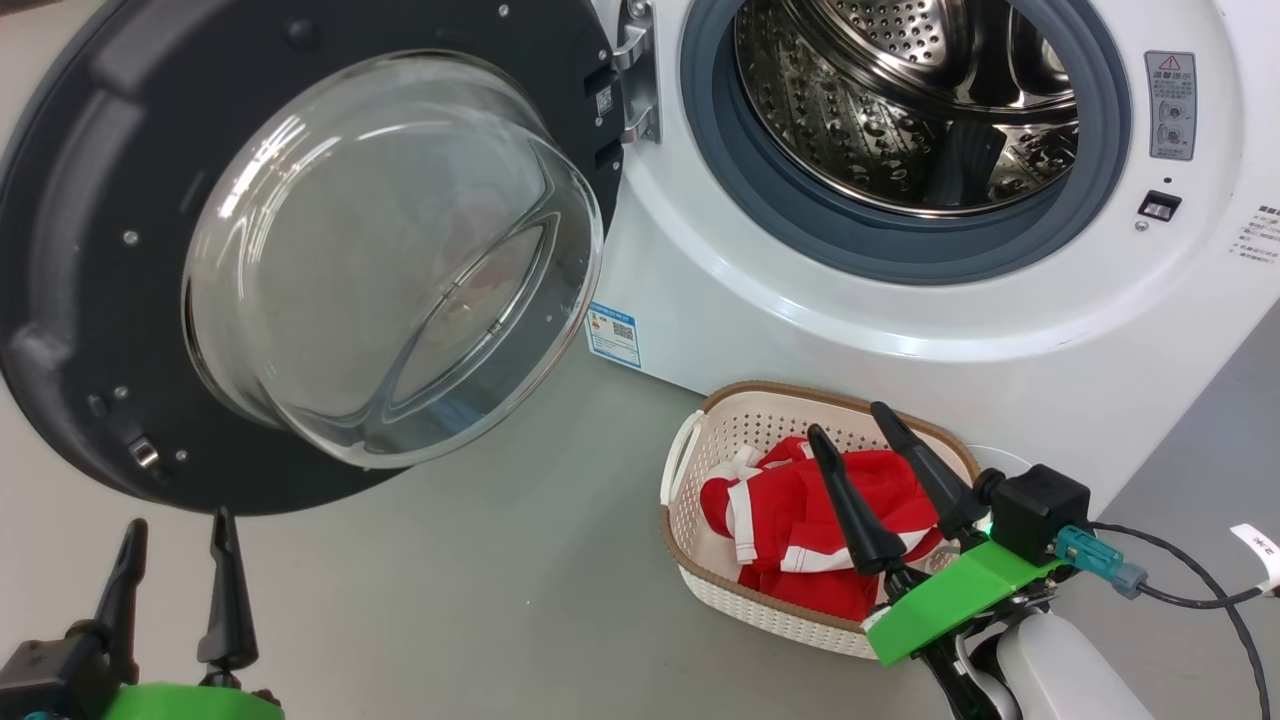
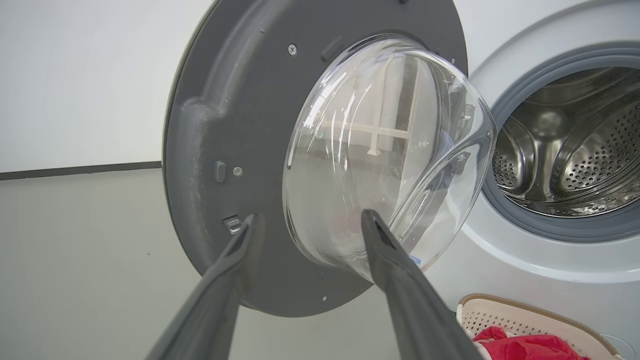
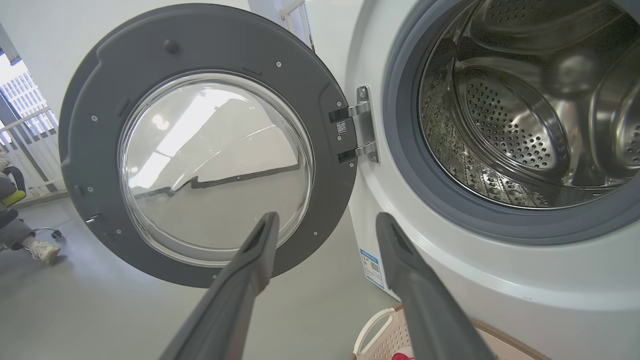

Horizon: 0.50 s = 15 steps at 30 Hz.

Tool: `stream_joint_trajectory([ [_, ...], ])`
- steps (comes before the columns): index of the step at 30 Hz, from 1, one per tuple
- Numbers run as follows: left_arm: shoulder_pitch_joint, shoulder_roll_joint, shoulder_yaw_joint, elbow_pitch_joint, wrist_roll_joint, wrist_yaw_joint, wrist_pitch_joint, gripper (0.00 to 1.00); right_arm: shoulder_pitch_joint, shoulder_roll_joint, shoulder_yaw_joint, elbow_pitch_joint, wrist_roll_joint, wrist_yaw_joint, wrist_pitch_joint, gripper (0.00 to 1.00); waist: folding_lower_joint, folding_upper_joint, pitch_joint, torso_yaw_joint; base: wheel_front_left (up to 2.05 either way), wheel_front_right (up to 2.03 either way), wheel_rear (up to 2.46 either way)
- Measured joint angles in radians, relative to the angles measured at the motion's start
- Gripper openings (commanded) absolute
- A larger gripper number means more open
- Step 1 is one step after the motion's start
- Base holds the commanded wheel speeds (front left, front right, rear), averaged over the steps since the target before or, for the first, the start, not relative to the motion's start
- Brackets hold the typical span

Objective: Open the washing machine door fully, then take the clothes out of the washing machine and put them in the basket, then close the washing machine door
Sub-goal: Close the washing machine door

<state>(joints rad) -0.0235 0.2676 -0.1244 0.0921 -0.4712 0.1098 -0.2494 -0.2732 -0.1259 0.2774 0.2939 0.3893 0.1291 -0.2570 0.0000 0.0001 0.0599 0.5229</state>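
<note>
clothes (image 1: 800, 520) sit in the basket (image 1: 760, 605), drum (image 1: 900, 100) looks empty. left gripper (image 1: 178, 520) and right gripper (image 1: 848, 420) gape, holding nothing. only closing's left, i reckon: swing the wide-open door (image 1: 90, 250) shut.

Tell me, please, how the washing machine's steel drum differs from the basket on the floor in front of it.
The drum is shiny steel; the basket is cream plastic with a brown rim. The drum opens forward inside the washing machine; the basket stands on the floor, open upward. The drum's visible interior is bare metal; the basket holds the red clothes. Both have perforated walls.
</note>
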Motion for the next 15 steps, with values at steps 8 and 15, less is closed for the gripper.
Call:
stream_joint_trajectory([
  [8,0.0,0.0,0.0,0.0,0.0,0.0,0.0,1.0,0.0,0.0,0.0,0.003,0.0,0.0,0.0,1.0,0.0,0.0,-0.001,0.001,0.0,0.0,0.0],
  [15,0.0,0.0,0.001,-0.004,0.0,0.0,0.0,0.96,0.0,0.0,0.002,0.005,0.0,0.0,0.0,1.0,0.0,0.0,-0.001,0.001,0.0,0.0,0.0],
])
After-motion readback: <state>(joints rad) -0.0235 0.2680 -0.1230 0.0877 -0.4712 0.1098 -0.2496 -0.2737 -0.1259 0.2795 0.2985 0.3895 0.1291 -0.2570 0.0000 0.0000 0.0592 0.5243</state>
